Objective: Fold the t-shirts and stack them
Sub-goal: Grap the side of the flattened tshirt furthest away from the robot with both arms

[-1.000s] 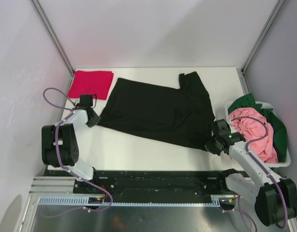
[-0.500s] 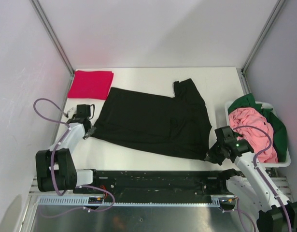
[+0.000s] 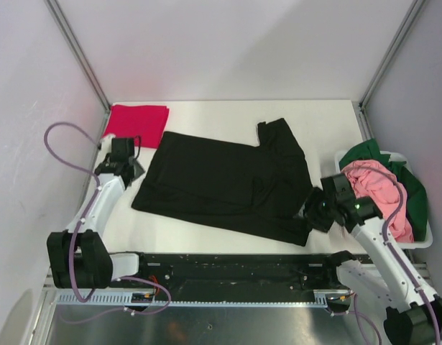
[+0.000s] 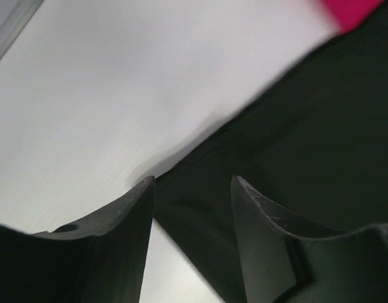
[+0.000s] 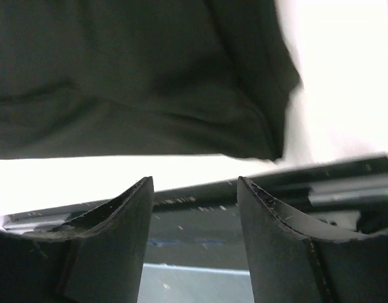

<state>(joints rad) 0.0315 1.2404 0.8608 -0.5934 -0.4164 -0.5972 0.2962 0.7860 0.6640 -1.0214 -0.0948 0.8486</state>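
The left pincer (image 3: pixel 132 169) stands with its jaws parted and nothing between them, at the left hem corner of the black t-shirt (image 3: pixel 228 180). Its wrist camera shows the dark cloth's edge (image 4: pixel 320 126) lying across the gap between the two fingers (image 4: pixel 118 240). They do not touch the fabric.

The right pincer (image 3: pixel 312 210), likewise parted and empty, sits at the shirt's near right corner. In its wrist view that corner (image 5: pixel 149 82) lies just beyond the fingertips (image 5: pixel 263 208). Only the table's near edge and a dark rail (image 5: pixel 200 211) show in the gap.

The black t-shirt is spread flat, slightly askew, across the middle of the white table (image 3: pixel 206 115), one sleeve pointing toward the far side. A red t-shirt (image 3: pixel 136 123) lies folded at the far left corner, just beside the black one. At the table's right edge, a pink t-shirt (image 3: pixel 379 188) is heaped on a green t-shirt (image 3: pixel 370 152) in a white basket (image 3: pixel 419 246), close behind the right arm.
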